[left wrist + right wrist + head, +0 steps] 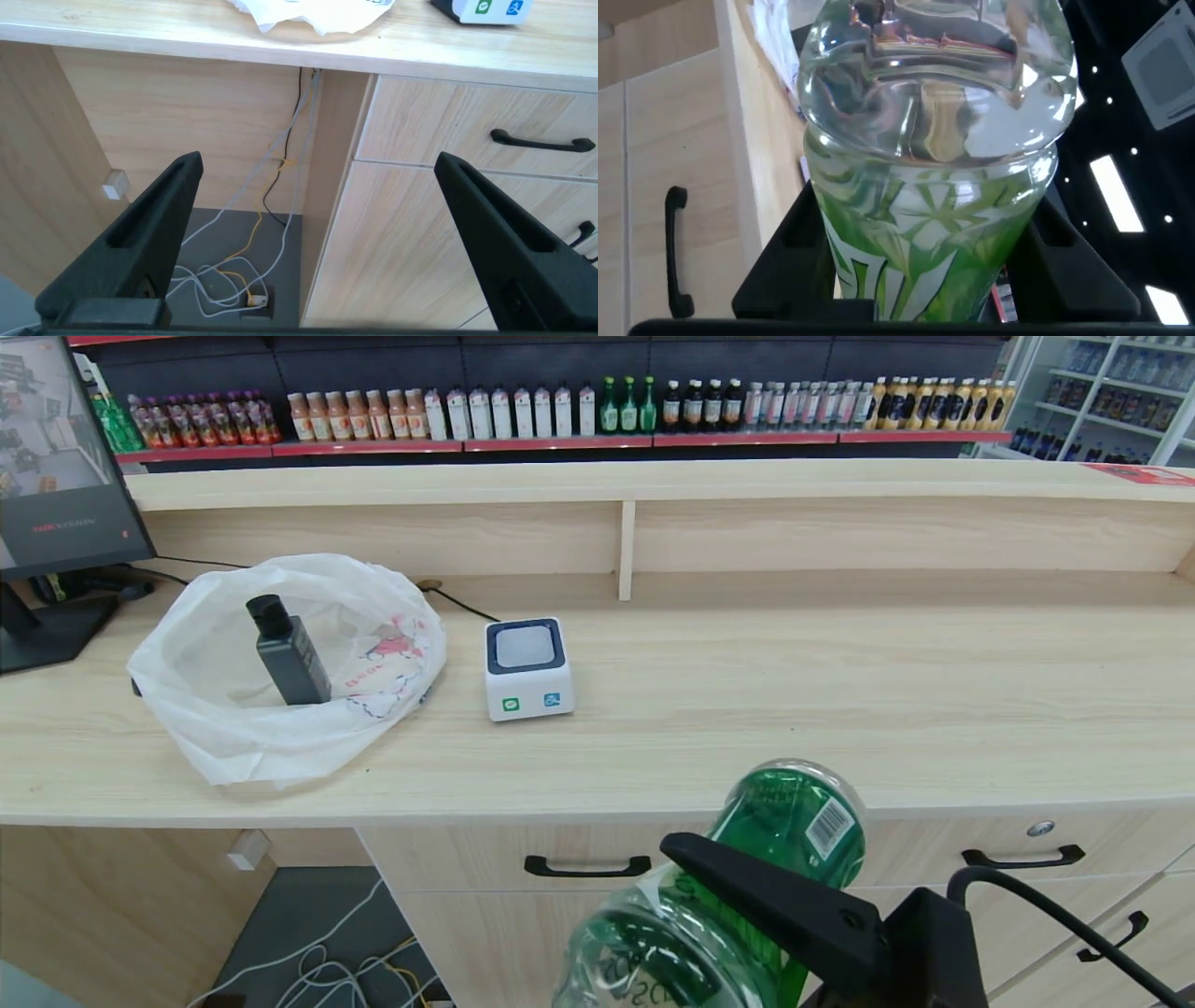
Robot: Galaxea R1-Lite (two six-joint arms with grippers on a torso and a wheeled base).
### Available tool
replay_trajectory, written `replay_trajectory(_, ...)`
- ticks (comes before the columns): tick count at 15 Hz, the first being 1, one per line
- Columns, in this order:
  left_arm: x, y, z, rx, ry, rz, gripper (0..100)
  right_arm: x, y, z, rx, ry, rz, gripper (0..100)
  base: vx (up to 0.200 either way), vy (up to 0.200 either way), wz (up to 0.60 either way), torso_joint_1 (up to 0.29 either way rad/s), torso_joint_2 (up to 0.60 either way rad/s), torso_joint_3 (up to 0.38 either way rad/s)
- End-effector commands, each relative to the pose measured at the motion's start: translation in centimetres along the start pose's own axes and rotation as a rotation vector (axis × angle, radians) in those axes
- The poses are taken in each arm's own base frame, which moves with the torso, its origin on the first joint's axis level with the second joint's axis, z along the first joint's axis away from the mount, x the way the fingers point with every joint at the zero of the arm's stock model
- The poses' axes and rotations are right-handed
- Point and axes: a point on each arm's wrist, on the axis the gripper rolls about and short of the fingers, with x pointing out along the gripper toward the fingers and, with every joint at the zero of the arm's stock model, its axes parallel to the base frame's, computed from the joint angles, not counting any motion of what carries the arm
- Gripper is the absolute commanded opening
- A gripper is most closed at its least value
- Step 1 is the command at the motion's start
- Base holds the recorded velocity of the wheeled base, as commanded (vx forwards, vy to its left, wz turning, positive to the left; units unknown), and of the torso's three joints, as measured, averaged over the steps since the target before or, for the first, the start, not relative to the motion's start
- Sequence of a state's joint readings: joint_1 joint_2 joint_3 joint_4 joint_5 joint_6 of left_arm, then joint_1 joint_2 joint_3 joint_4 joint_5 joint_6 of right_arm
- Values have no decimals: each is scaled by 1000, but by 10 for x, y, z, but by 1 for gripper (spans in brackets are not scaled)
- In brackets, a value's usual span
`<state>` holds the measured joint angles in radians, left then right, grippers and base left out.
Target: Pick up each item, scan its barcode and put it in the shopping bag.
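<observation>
With my right gripper (929, 271) clamped on the green bottle (789, 826), held low before the counter (840, 709) edge, and my left gripper (318, 224) spread wide, I judge scanning is next: carry its barcode (829, 828) face-down over the scanner (526, 667), then on to the shopping bag (201, 728).

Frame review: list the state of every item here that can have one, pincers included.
green bottle, tilted, held off the counter, barcode toward the head camera
right pincer, shut on the green bottle
left pincer, open, empty, just above counter level
dark bottle, standing in the shopping bag, cap on
shopping bag, open, on the counter
scanner, on the counter, window up
drawers, shut
</observation>
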<state>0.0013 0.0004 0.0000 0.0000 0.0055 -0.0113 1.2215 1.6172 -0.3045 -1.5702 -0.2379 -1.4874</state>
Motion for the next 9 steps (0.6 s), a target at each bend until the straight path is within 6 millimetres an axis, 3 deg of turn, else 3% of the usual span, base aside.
replay_trajectory(1,0,0,0,-1,0,1,100,1,0,0,-9,-1,-2,0,0,0,0,0,0,0)
replay_trajectory(9,0,0,0,1,0,1,100,6,-3,1,-76,-16,-19,0,0,0,0,0,0,0)
